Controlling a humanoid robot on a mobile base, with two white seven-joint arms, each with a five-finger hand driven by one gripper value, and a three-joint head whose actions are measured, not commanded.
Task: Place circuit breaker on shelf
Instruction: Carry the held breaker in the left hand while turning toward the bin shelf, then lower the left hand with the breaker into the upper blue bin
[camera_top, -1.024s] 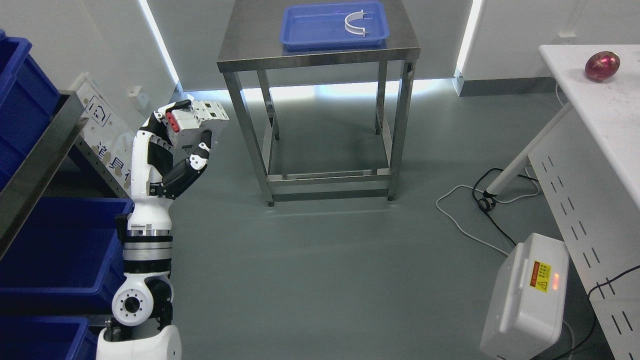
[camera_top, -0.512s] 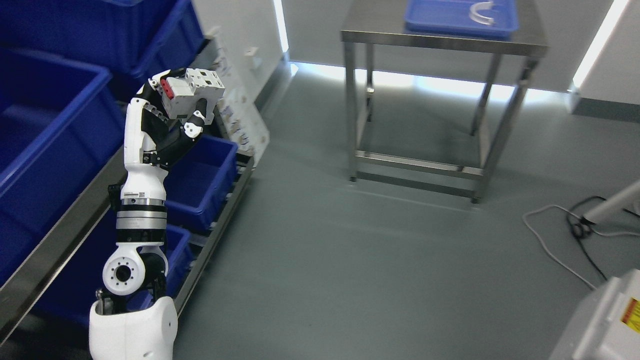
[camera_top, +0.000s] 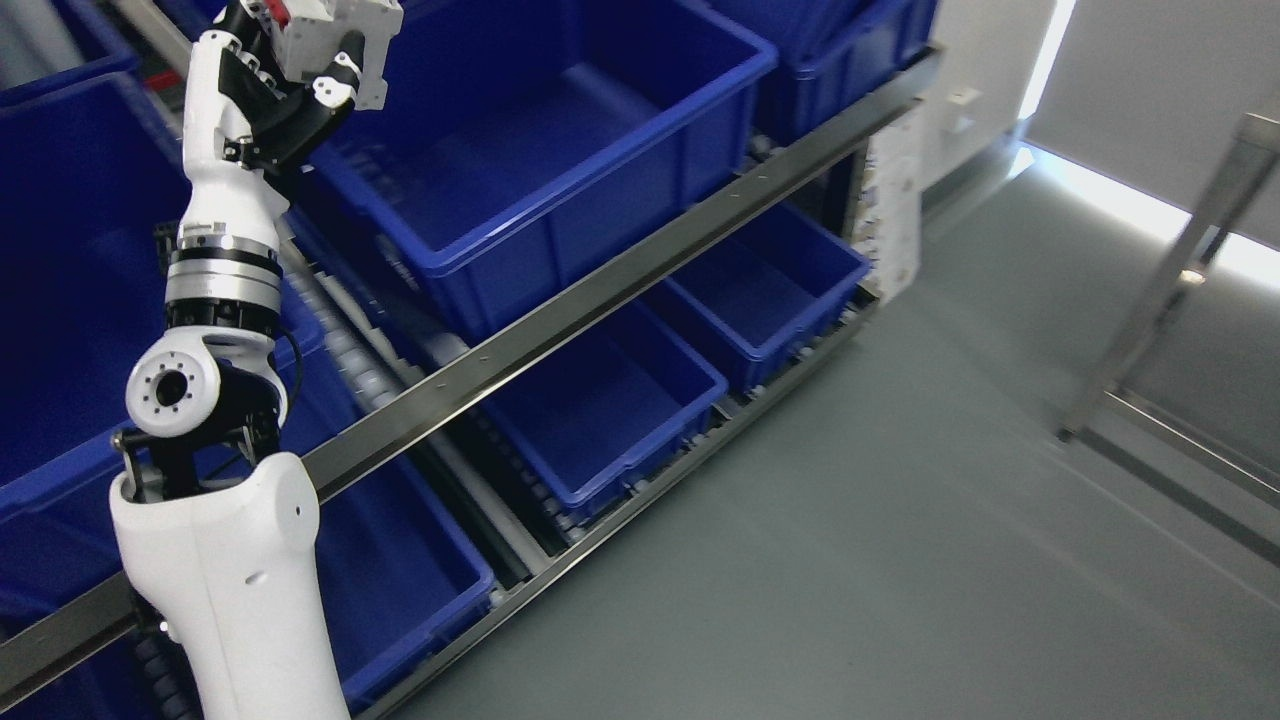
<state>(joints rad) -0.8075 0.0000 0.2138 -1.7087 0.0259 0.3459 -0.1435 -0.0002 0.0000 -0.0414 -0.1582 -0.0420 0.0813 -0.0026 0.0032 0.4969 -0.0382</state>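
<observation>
Circuit breaker (camera_top: 335, 25), white with red, gripped in left hand (camera_top: 270, 80).

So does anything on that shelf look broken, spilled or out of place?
Nothing stands out. The blue plastic bins sit squarely in their rows on the metal shelf rack, all apparently empty. The left hand grips the white circuit breaker at the picture's top edge.
</observation>
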